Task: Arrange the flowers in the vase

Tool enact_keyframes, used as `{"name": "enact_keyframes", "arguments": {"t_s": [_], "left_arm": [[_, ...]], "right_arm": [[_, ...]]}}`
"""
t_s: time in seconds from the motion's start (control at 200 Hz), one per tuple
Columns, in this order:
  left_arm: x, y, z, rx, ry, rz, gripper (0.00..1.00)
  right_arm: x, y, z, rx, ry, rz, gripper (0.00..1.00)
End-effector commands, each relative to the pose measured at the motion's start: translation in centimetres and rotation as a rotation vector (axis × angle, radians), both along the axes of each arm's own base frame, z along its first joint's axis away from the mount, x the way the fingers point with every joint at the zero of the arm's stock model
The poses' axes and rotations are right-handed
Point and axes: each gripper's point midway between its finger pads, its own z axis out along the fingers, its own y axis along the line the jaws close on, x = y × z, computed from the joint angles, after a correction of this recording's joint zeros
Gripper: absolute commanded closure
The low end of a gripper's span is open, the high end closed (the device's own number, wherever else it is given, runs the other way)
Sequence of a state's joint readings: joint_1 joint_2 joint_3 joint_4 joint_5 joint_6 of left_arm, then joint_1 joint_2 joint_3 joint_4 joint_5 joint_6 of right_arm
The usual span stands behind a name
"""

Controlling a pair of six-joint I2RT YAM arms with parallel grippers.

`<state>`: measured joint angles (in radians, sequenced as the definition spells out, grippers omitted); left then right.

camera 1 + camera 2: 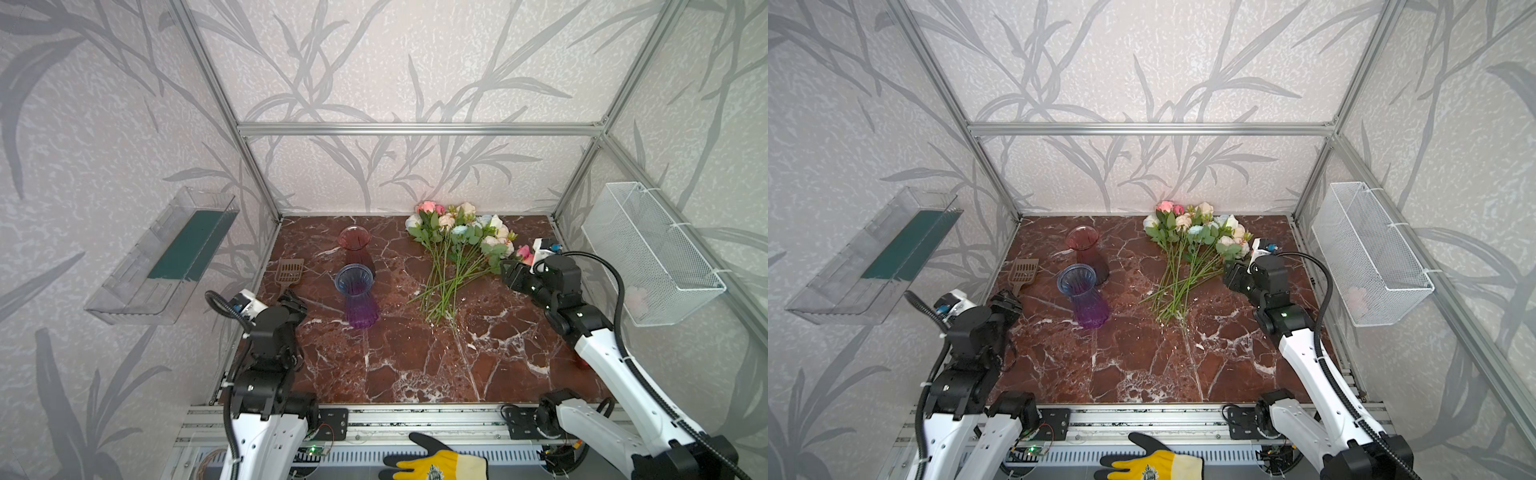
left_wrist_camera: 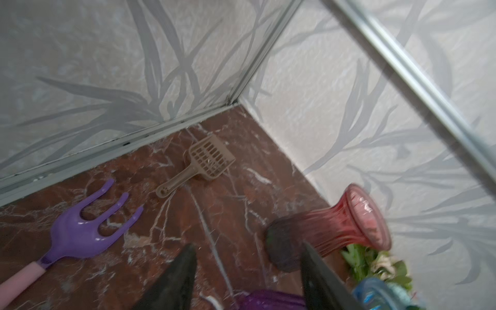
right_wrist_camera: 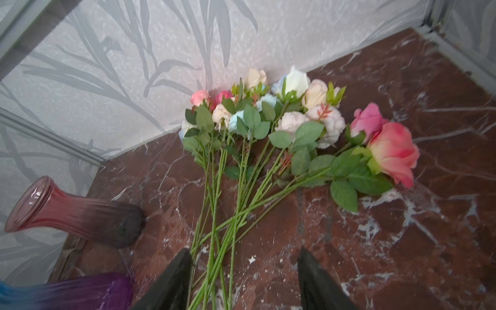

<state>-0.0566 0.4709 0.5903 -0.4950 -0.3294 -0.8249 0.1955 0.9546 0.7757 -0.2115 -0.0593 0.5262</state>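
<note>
Flowers [image 1: 453, 257] lie bunched flat on surface [image 1: 415, 365], right of purple vase [image 1: 357, 299], heads toward back wall. Pink vase [image 1: 355, 249] stands just behind purple vase. Right tool [image 1: 509, 270] released, empty, at bunch's far side from purple vase. Left tool [image 1: 293, 301] released, empty, left of purple vase.

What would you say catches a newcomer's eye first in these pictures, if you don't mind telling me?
The bunch of flowers, pink, cream and pale blue heads on green stems, lies loose on the dark red marble table, right of middle near the back wall. Left of it stand two tinted vases, a red vase behind a blue-purple vase, both empty. A yellow glove shows just off the table's front edge.
</note>
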Motion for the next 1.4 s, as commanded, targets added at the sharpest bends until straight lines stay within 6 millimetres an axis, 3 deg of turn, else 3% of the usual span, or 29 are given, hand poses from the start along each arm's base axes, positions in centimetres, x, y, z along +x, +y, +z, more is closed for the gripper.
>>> {"name": "enact_keyframes", "arguments": {"t_s": [0.0,0.145,0.26,0.4,0.6,0.755,0.85,1.06,1.27,1.395], "left_arm": [[0.1,-1.1,-5.4,-0.091,0.168,-0.023,0.64],[2.5,-3.7,-9.9,-0.198,0.223,-0.125,0.87],[4.0,-5.2,-11.6,-0.24,0.237,-0.195,1.0],[5.3,-6.0,-13.0,-0.243,0.267,-0.247,1.0],[7.6,-7.2,-14.9,-0.241,0.31,-0.319,1.0],[9.2,-7.1,-15.3,-0.228,0.287,-0.323,1.0],[10.4,-8.6,-15.3,-0.238,0.268,-0.41,1.0],[11.0,-10.2,-16.1,-0.276,0.263,-0.492,1.0],[11.3,-12.4,-16.0,-0.265,0.242,-0.584,1.0],[11.5,-14.1,-16.1,-0.235,0.245,-0.645,1.0]], "right_arm": [[-1.1,1.2,0.5,0.057,0.016,0.062,0.38],[-0.9,1.6,0.2,0.082,0.014,0.07,0.41],[-0.6,1.8,-0.5,0.118,0.007,0.064,0.47],[-0.4,2.0,-1.3,0.124,0.021,0.073,0.48],[0.2,4.3,-2.2,0.131,0.094,0.199,0.48],[0.3,4.9,-1.9,0.148,0.089,0.225,0.48],[0.3,4.8,-1.8,0.133,0.089,0.227,0.48],[0.8,5.3,-2.4,0.127,0.111,0.246,0.48],[1.9,7.9,-4.1,0.044,0.169,0.321,0.48],[3.4,9.6,-5.7,-0.002,0.214,0.351,0.59]]}}
